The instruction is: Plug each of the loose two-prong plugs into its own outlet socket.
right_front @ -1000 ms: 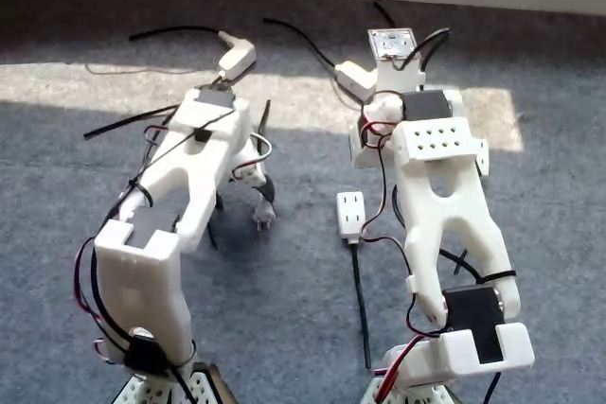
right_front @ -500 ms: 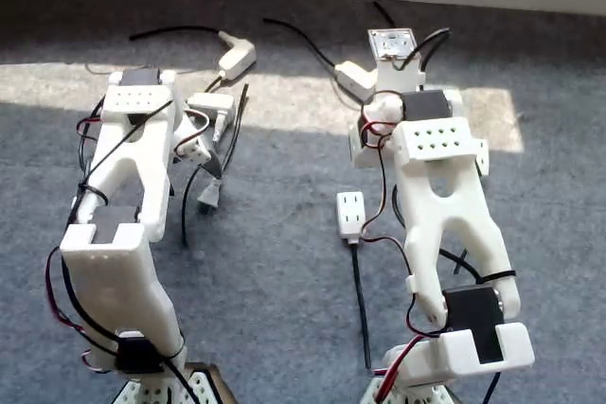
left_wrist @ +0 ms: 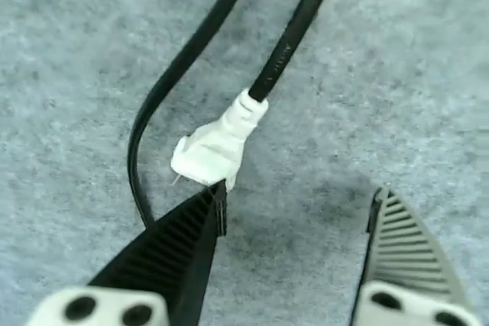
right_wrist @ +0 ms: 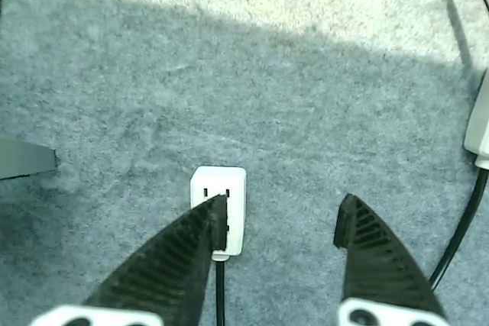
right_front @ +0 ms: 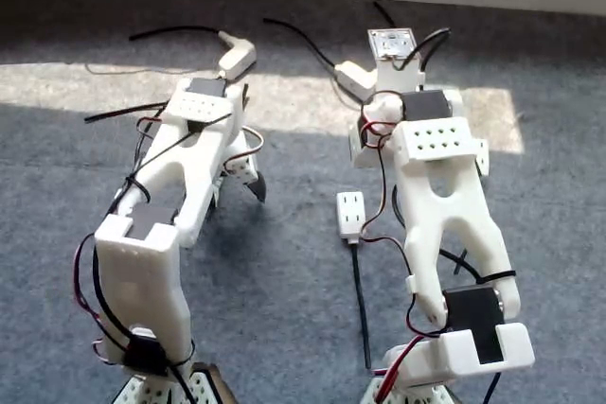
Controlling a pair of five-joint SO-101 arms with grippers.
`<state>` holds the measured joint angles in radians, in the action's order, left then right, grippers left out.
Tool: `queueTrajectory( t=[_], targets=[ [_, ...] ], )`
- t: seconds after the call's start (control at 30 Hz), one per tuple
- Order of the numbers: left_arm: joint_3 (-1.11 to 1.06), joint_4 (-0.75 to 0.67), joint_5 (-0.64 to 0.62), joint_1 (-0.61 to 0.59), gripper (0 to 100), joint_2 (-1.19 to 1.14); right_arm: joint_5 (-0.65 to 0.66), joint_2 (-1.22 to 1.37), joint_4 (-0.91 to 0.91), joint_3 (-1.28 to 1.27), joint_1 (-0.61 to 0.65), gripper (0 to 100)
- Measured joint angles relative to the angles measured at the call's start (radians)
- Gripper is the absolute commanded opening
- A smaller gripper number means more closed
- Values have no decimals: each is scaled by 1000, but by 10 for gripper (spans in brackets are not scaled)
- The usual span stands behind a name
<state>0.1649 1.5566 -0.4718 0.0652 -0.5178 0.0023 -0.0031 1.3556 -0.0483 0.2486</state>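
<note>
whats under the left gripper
A white two-prong plug on a black cord lies on the grey carpet, beside one fingertip of the open left gripper. That fingertip covers part of its prong end.

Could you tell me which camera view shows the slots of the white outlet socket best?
The right wrist view: the outlet socket sits close under the open right gripper, its top two slots plain, one finger covering a corner. The high view shows the outlet socket whole from farther off, with its black cord.
</note>
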Motion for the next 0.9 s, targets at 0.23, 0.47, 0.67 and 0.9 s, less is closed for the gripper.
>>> queueTrajectory(
  t=[0.23,0.47,0.67,0.9],
  targets=[
    [51,-17,75,-89,301,-49,0,0,0,0,0,231],
    [78,-25,89,-163,251,-58,0,0,0,0,0,231],
    [80,-25,175,-160,52,-66,0,0,0,0,0,231],
    [80,-26,184,-157,34,-66,0,0,0,0,0,231]
  ],
)
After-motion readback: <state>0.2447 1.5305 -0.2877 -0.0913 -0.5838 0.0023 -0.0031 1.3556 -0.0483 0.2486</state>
